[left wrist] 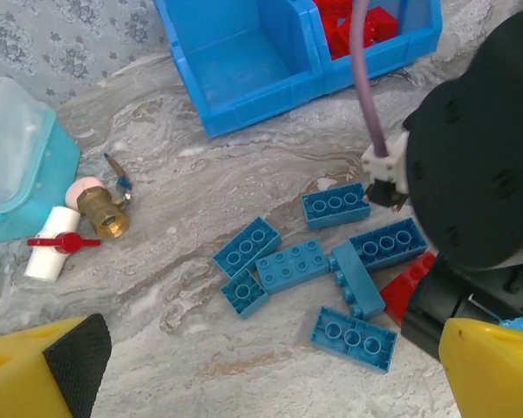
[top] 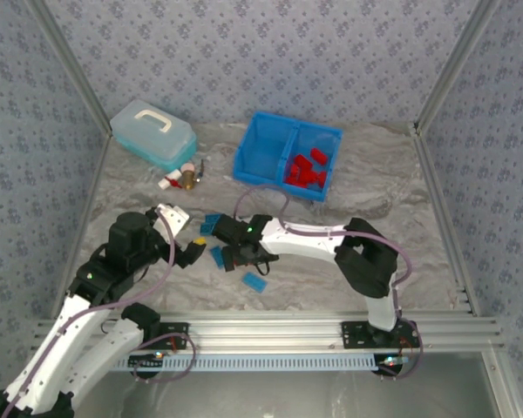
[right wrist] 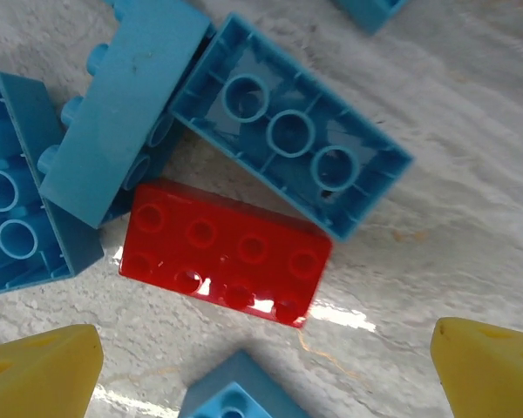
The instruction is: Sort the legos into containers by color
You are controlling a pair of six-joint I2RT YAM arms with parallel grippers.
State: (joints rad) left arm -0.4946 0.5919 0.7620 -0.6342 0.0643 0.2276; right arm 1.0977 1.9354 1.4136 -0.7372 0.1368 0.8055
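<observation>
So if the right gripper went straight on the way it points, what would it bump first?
Most likely the red lego, lying flat on the table straight ahead of the open right gripper. How far is hard to tell.

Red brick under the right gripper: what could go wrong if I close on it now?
1. The red brick lies tight against a blue brick on its side and an upturned blue one; closing the open right gripper may pinch or drag one along.
2. The left gripper hangs close beside the same pile, so the arms could bump.
</observation>
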